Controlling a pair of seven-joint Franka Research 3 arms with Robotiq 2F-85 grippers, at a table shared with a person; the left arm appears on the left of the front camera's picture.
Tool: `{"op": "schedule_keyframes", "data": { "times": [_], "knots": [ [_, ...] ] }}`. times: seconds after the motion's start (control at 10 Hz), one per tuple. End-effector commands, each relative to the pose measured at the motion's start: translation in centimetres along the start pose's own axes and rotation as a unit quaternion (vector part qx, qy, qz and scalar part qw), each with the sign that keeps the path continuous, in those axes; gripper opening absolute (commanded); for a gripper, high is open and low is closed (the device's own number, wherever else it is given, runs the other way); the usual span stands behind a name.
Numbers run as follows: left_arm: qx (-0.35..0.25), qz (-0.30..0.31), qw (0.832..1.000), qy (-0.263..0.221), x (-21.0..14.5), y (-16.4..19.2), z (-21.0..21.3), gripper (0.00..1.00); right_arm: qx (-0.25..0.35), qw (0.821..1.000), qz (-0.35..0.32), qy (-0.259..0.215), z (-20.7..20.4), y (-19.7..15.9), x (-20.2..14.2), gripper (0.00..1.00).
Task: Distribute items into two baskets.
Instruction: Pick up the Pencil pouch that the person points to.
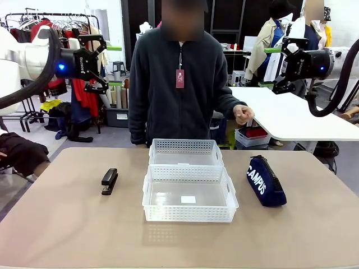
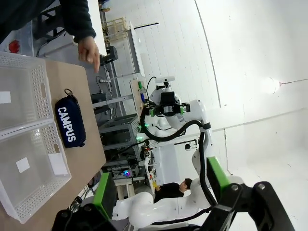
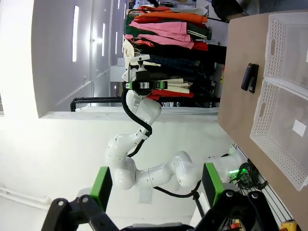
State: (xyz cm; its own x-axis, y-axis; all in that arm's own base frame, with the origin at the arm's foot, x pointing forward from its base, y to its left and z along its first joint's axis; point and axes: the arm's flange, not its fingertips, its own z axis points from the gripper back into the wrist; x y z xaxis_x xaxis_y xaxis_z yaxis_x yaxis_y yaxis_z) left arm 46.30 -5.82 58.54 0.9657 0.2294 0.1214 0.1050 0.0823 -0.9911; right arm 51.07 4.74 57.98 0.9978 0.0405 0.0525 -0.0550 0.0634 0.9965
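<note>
Tan table (image 1: pixel 61 230) with the two baskets (image 1: pixel 188 213) set end to end at its middle, both empty, well below and between the two pairs of fingers. High above it, the left gripper (image 1: pixel 112 66) and right gripper (image 1: pixel 274 67) hover with fingers apart, holding nothing. The stapler (image 1: pixel 109 181) lies below the left fingers and the pouch (image 1: pixel 265 180) below the right, apparently so that each arm can serve its own side.

Left gripper (image 1: pixel 110 65): raised, jaws spread wide.
Right gripper (image 1: pixel 275 67): raised, jaws spread wide.
Stapler (image 1: pixel 109 181): well below left jaws.
Pouch (image 1: pixel 265 180): well below right jaws.
Near basket (image 1: pixel 189 213), far basket (image 1: pixel 185 147): touching, low between both jaws.
</note>
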Motion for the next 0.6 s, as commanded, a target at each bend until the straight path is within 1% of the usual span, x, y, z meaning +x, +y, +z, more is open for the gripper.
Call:
{"op": "schedule_keyframes", "data": {
  "times": [0.0,0.5],
  "knots": [
    [-0.002,0.002,1.000,0.001,-0.04,-0.14,0.06,1.00,0.000,1.000,0.001,0.000,0.01,0.08,-0.04,1.00],
    [-0.002,0.002,1.000,0.001,-0.04,-0.14,0.06,1.00,0.000,1.000,0.001,0.000,0.01,0.08,-0.04,1.00]
  ]
}}
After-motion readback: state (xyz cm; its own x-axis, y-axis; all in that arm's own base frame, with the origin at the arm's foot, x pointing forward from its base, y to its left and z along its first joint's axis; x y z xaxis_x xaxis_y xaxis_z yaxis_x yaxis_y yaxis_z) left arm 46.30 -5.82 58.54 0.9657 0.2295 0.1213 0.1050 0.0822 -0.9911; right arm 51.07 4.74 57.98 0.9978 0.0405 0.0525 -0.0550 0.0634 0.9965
